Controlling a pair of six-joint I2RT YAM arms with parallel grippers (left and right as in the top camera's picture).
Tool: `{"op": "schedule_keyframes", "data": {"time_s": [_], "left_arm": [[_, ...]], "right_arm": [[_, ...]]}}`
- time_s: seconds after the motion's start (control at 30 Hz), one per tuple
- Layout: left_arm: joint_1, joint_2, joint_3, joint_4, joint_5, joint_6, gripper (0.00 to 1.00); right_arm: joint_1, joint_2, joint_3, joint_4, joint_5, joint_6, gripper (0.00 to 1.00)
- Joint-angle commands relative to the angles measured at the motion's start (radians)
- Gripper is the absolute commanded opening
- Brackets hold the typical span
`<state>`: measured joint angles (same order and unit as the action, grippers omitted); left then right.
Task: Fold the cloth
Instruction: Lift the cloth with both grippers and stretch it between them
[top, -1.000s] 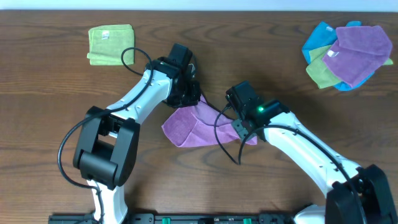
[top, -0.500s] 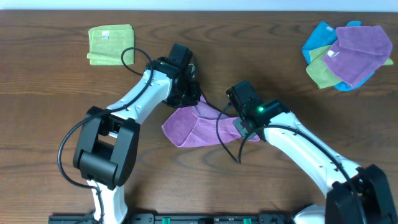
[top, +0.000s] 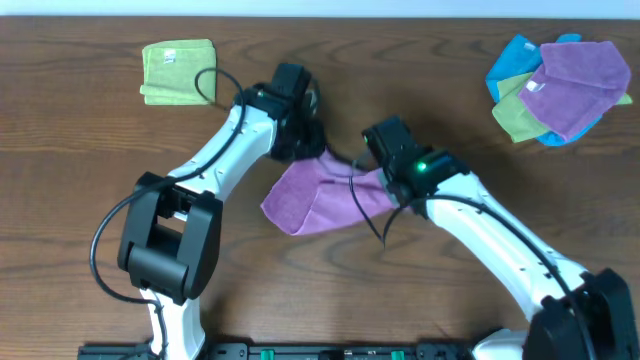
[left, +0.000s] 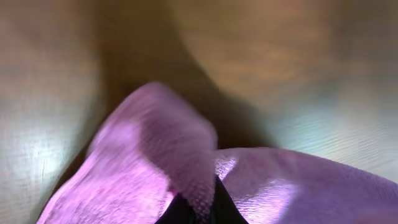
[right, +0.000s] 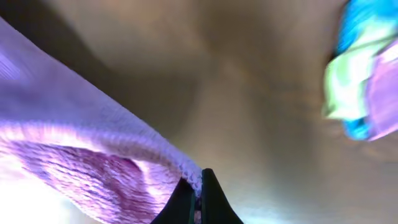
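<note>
The pinkish-purple cloth (top: 310, 192) lies partly folded at the middle of the wooden table, its far edge lifted. My left gripper (top: 305, 150) is shut on the cloth's far left corner; the left wrist view shows the cloth (left: 149, 162) pinched between the black fingertips (left: 198, 208). My right gripper (top: 385, 180) is shut on the cloth's far right corner; the right wrist view shows the terry edge (right: 93, 162) clamped in the jaws (right: 198, 193). Both corners hang above the table.
A folded lime-green cloth (top: 178, 70) lies at the far left. A heap of blue, green and violet cloths (top: 562, 88) sits at the far right and shows blurred in the right wrist view (right: 367, 81). Cables run along both arms.
Both grippers have moved away toward the far edge and upward, pulling the cloth's held edge with them. The cloth now stretches further back.
</note>
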<state>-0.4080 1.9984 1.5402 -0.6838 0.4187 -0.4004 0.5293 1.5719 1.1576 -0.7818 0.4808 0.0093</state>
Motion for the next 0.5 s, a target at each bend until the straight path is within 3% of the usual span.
{"op": "schedule_keyframes", "data": {"time_s": [0.0,0.2,0.47], "left_arm": [[0.026,-0.014,0.174,0.003,-0.019,-0.006,0.06],[0.106,-0.014,0.454,-0.024,-0.085,0.004,0.06],[0.166,-0.014,0.634,-0.336,-0.132,0.142,0.06]], "right_arm": [[-0.014,-0.014,0.129,0.035,0.119,-0.074,0.01],[-0.076,-0.014,0.326,0.132,0.151,-0.243,0.01],[-0.083,-0.022,0.438,-0.014,0.059,-0.229,0.01]]}}
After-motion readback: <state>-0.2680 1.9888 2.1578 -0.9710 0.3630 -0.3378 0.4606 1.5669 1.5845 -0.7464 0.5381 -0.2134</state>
